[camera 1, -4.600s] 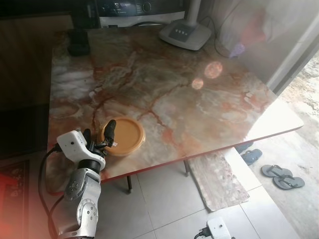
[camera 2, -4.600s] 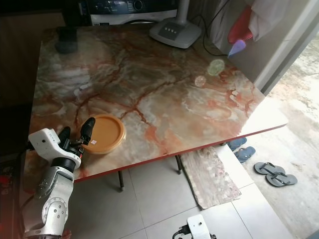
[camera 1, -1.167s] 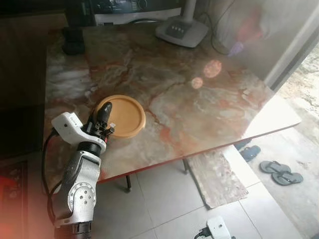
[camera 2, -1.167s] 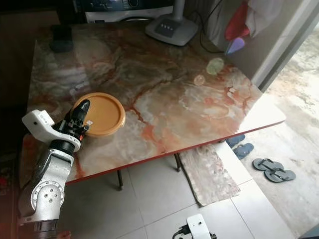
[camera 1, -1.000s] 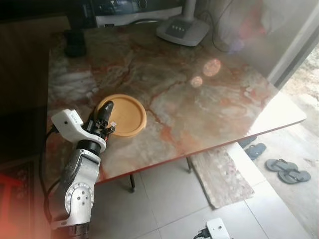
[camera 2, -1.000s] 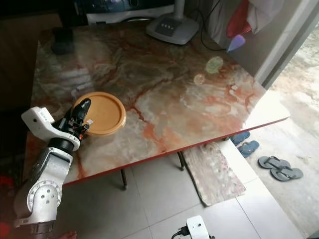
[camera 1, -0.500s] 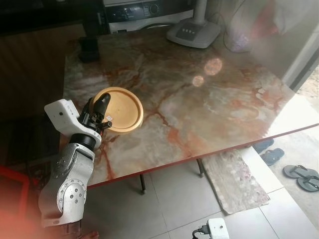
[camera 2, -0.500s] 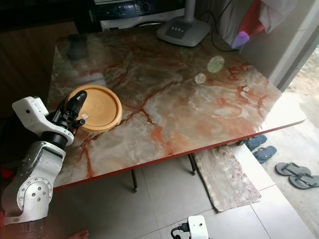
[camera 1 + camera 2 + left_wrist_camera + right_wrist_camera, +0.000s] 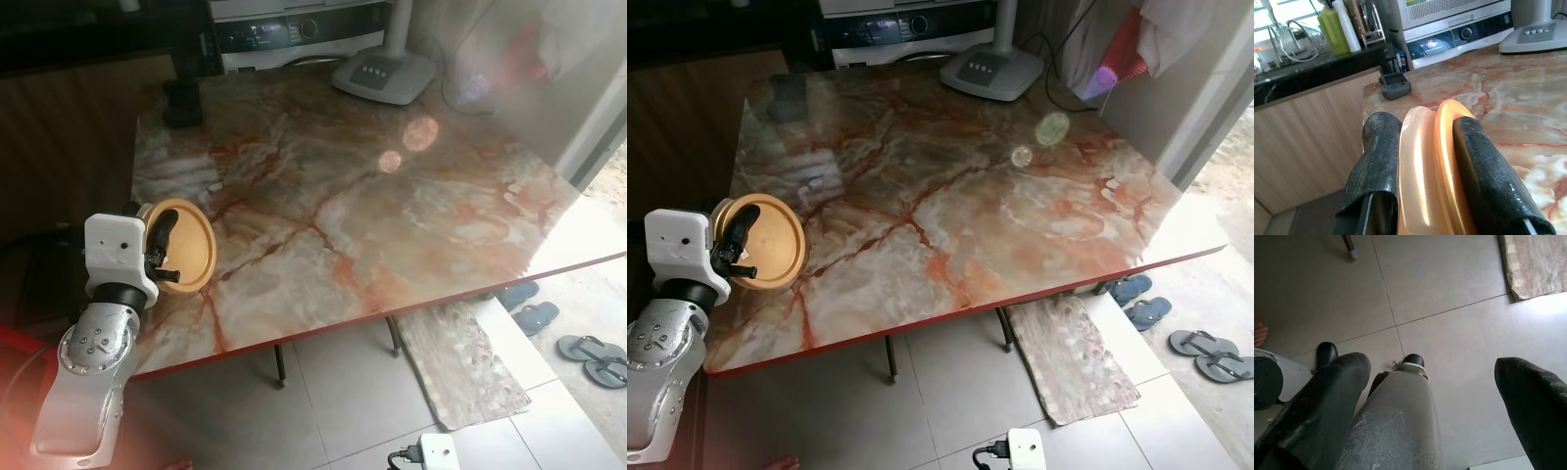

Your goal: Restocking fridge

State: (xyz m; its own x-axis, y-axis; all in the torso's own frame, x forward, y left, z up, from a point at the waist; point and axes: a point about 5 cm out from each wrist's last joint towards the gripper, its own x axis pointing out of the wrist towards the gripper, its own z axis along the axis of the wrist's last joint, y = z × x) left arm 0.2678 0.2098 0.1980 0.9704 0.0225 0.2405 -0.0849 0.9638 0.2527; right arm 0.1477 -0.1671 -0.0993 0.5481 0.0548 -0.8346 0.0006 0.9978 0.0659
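Left wrist view, left gripper point(image 9: 1425, 161) clamping orange lid point(image 9: 1437, 166), no legible writing.

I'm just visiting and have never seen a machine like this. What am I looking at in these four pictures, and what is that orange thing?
It is a robot with two silver arms, each ending in two black fingers. The two wide pictures come from cameras in its head, looking down at a marble-patterned table. The other two come from cameras on its wrists, looking along the fingers.

The left gripper is shut on a round orange lidded container, held on edge at the table's near left corner; the left wrist view shows its rim squeezed between the fingers. The right gripper hangs open over the tiled floor.

On the table's far side stand a fan base and a dark object. Sandals lie near the doorway.
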